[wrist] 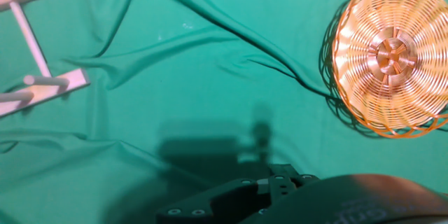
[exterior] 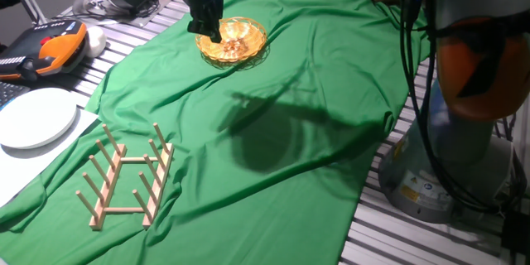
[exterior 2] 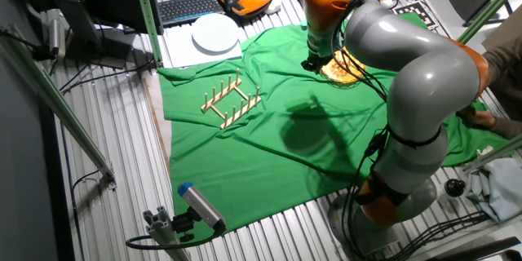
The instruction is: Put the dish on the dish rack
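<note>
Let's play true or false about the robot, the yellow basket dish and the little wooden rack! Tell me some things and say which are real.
1. The dish already sits on the dish rack. False: it lies on the green cloth, far from the rack.
2. The rack has nothing on it. True.
3. The white plate lies on the green cloth. False: it lies off the cloth, on white paper beside it.
4. The gripper is close to the dish. True: it hangs higher than the dish, without touching it.
5. The dish is blue. False: it is golden orange and woven.
</note>
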{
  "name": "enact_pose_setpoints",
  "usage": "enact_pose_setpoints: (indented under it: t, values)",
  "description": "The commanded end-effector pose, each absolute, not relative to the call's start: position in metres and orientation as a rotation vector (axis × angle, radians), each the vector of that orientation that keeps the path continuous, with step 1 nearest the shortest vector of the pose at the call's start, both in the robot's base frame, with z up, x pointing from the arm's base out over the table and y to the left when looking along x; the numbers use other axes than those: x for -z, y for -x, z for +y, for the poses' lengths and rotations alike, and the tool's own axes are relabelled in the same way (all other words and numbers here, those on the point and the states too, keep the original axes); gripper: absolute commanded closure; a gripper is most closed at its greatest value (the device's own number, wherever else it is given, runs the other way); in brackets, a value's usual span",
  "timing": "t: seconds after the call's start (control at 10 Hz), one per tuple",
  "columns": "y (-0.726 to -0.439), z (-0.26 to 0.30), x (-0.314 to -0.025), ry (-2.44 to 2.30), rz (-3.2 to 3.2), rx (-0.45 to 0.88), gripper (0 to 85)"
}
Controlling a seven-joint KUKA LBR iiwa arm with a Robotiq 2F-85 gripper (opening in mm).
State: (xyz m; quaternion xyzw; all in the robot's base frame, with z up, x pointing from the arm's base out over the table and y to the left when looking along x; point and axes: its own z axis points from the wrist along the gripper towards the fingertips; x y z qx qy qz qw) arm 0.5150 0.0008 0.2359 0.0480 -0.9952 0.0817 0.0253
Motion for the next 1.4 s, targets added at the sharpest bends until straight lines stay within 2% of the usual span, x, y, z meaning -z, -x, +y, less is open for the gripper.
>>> enact_pose_setpoints:
  t: [0.0,0.5,0.8,1.2,1.3]
  values:
    - [-0.515,0.001,-0.236,-0.15,-3.074,-0.252,85.0]
    - [-0.515,0.0,-0.236,-0.144,-3.07,-0.27,85.0]
    - [-0.525,-0.018,-0.228,-0.185,-3.069,-0.277,85.0]
    - [-0.542,-0.057,-0.197,-0.259,-3.076,-0.322,85.0]
    - [-0.545,-0.064,-0.189,-0.243,-3.088,-0.339,51.0]
